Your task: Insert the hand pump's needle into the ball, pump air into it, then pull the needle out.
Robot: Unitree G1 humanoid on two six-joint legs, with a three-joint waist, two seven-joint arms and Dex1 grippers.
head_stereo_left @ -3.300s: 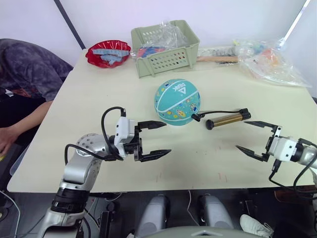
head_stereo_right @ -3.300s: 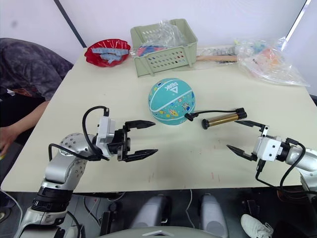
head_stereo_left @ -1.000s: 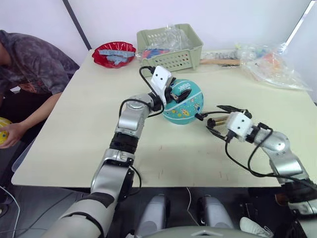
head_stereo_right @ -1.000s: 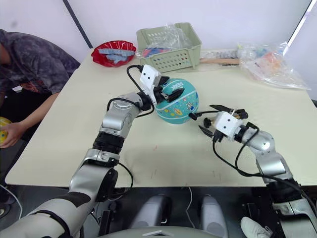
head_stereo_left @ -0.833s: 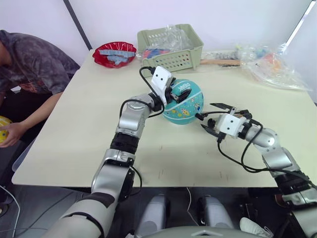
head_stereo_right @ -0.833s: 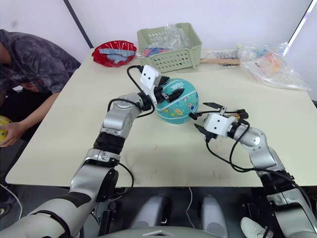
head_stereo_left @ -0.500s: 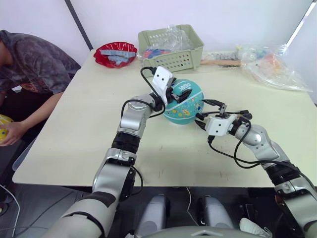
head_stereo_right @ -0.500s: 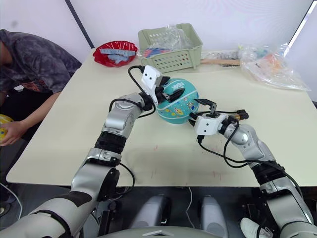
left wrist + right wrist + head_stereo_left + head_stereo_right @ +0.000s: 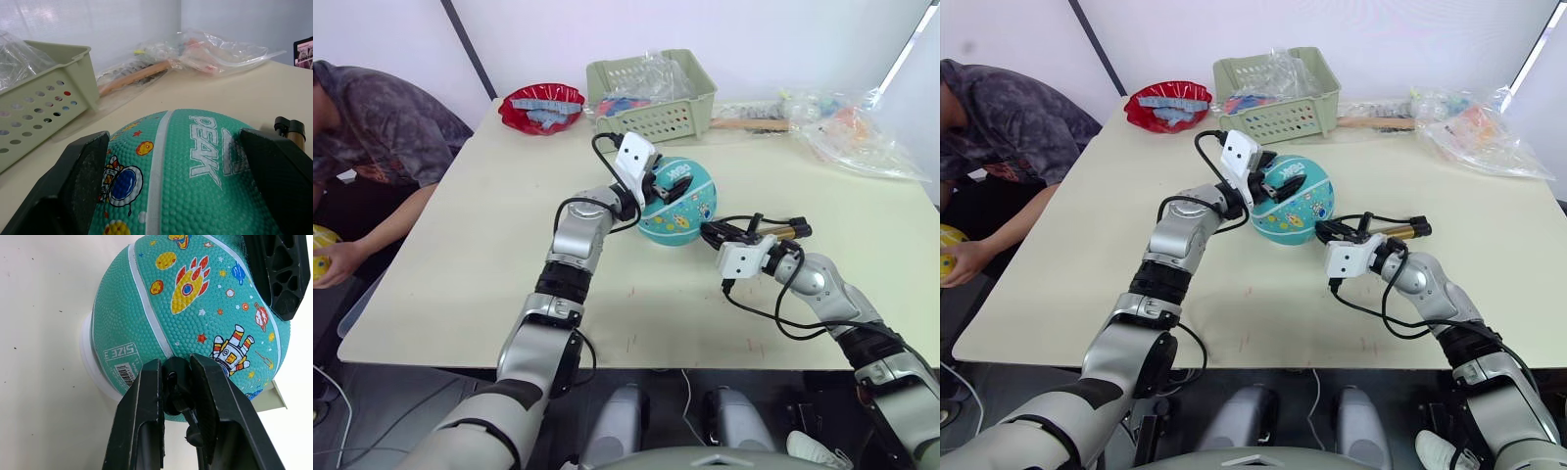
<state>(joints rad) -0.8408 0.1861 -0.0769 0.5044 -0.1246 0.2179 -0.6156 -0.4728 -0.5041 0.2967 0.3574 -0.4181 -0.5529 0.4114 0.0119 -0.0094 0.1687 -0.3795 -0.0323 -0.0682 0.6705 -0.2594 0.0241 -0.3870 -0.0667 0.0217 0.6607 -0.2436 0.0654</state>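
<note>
The pebbled teal ball [image 9: 195, 313] sits on a white ring mid-bench. The left hand [image 9: 181, 181] spans its top, black fingers pressed to either side. The right hand [image 9: 178, 396] pinches the hand pump's [image 9: 773, 233] black hose end; the needle is hidden between its fingers.

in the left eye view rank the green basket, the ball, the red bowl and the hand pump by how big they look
1. green basket, clearly largest.
2. ball, though the left hand covers its left side.
3. red bowl, looking close to the ball and farther from the camera, so unsure.
4. hand pump, slimmest, partly behind the right hand.
</note>
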